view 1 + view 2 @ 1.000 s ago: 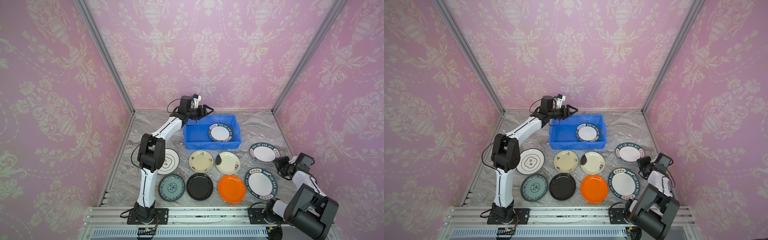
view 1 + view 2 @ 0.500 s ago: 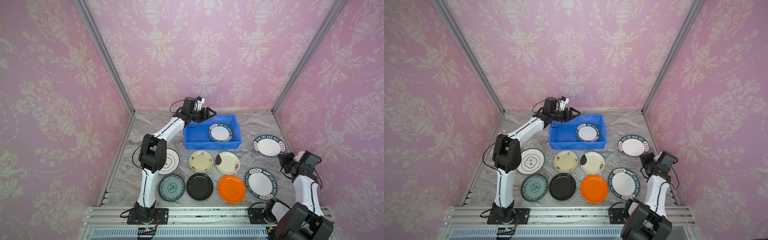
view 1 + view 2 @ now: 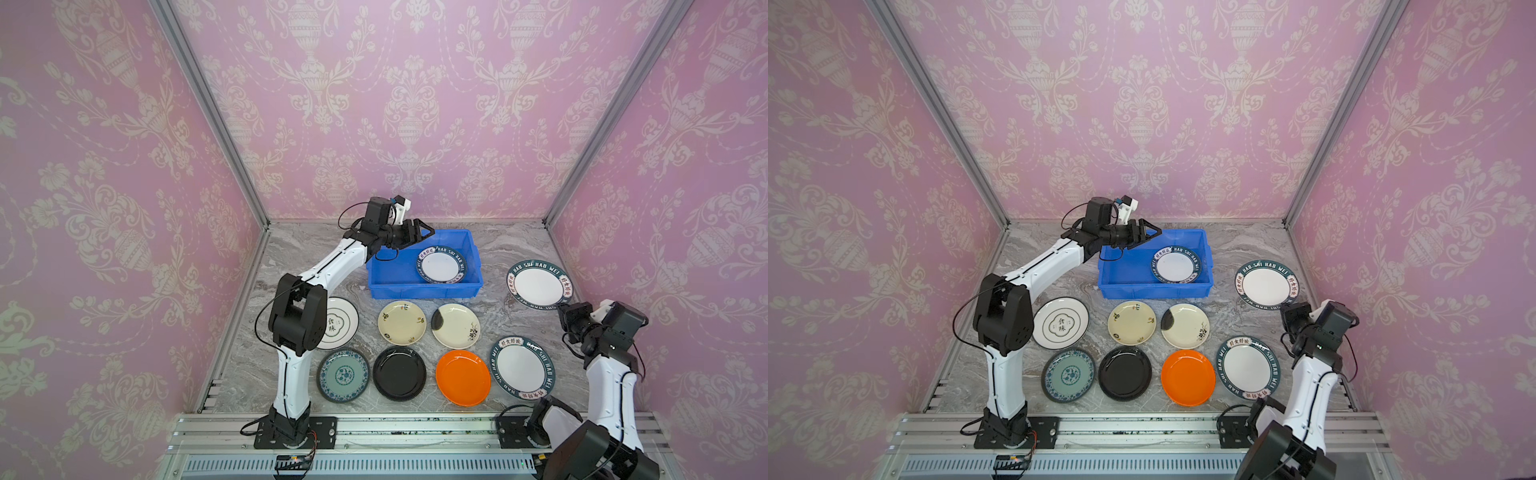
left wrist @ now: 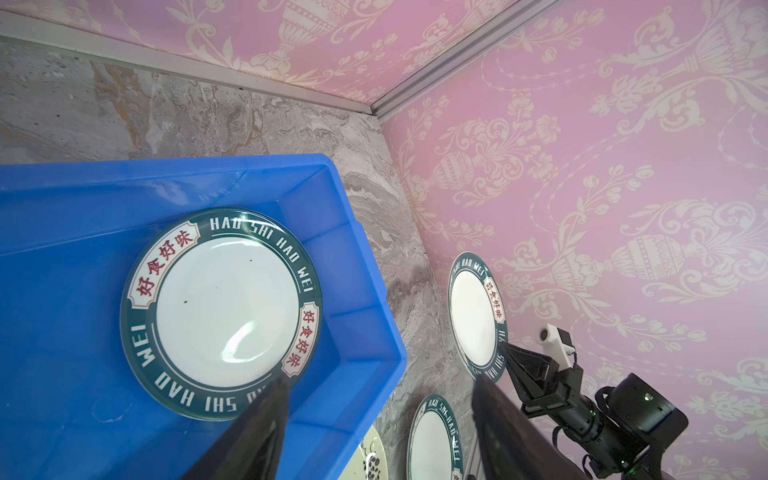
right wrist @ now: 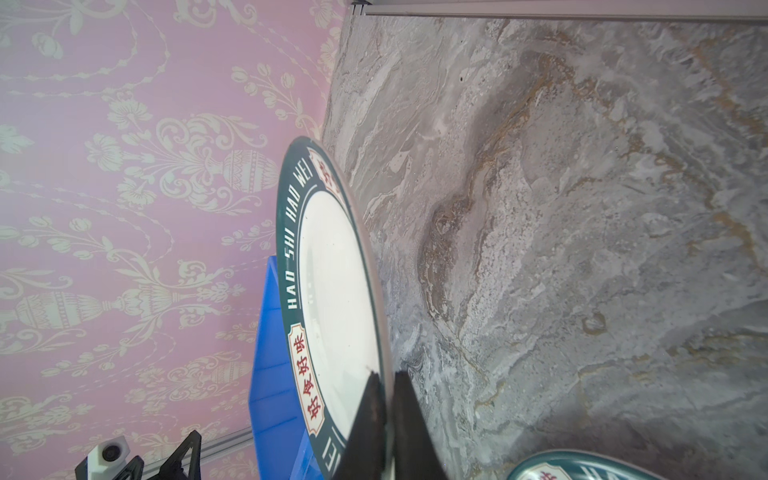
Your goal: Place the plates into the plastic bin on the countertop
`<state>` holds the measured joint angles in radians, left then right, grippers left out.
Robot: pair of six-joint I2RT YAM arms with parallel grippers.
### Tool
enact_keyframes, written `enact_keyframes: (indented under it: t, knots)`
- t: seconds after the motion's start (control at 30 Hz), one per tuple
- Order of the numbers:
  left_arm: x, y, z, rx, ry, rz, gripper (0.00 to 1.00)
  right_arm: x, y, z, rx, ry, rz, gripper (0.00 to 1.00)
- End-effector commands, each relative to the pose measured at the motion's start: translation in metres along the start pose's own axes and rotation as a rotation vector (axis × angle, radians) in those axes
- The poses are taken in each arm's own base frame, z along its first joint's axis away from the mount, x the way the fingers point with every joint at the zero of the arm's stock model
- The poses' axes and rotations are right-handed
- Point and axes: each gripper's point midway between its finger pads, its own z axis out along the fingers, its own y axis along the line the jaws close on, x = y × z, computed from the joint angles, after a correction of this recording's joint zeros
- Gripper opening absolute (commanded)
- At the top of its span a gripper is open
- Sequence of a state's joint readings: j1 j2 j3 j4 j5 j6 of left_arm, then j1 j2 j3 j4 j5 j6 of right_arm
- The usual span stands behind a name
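Well, both top views show my left gripper (image 3: 428, 234) hanging open and empty over the back left part of the blue plastic bin (image 3: 424, 287). One lettered plate (image 3: 441, 266) lies in the bin's right half. Further right, the lifted plate (image 3: 539, 284) tilts in the air beside the bin, above the marble countertop (image 3: 511, 249). Only the right wrist view shows up close my right gripper (image 5: 385, 374) squeezed tight on that plate's rim.
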<state>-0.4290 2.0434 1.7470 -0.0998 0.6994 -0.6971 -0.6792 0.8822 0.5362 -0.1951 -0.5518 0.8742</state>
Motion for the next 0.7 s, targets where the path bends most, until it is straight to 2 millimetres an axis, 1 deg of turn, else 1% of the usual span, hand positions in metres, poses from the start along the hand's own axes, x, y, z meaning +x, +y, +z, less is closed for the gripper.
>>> enact_keyframes:
  t: [0.0, 0.07, 0.17, 0.23, 0.33, 0.47, 0.67]
  knots:
    - [0.0, -0.019, 0.0, 0.025, -0.018, 0.035, 0.71, -0.008, 0.039, -0.012, -0.12, -0.015, -0.023, 0.0]
    - [0.002, -0.021, 0.004, 0.034, -0.009, 0.033, 0.71, -0.005, 0.05, -0.014, -0.146, -0.003, -0.033, 0.0]
    - [0.005, -0.029, 0.008, 0.055, -0.003, 0.036, 0.7, 0.005, 0.071, -0.017, -0.179, 0.032, -0.071, 0.0]
    - [0.008, -0.031, 0.011, 0.06, 0.005, 0.034, 0.69, 0.016, 0.089, -0.018, -0.204, 0.061, -0.112, 0.0]
    - [0.014, -0.034, 0.015, 0.068, 0.019, 0.028, 0.68, 0.034, 0.109, -0.016, -0.223, 0.11, -0.171, 0.0]
    - [0.024, -0.034, 0.018, 0.08, 0.034, 0.008, 0.64, 0.059, 0.129, -0.003, -0.258, 0.191, -0.216, 0.0]
    - [0.034, -0.029, 0.015, 0.089, 0.034, -0.019, 0.58, 0.09, 0.147, 0.02, -0.273, 0.278, -0.285, 0.0]
